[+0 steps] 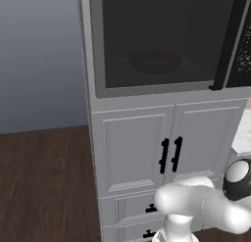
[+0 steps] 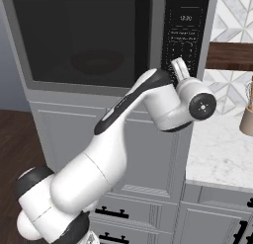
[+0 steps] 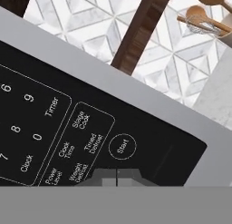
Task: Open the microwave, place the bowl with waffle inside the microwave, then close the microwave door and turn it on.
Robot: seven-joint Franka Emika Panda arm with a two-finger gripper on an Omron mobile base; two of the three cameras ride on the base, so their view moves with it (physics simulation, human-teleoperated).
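The microwave sits in a tall cabinet, and the microwave door is closed with its black bar handle upright. Through the dark glass the bowl with waffle shows dimly on the turntable, also seen as the bowl from the right. My gripper is shut with nothing in it, its tips at the lower part of the black control panel. In the hand view the gripper points at the panel just below the round Start button.
Grey cabinet doors with black handles and drawers lie below the microwave. To its right are a marble counter, a tiled backsplash, a dark wooden shelf and wooden utensils. Dark wood floor spreads left.
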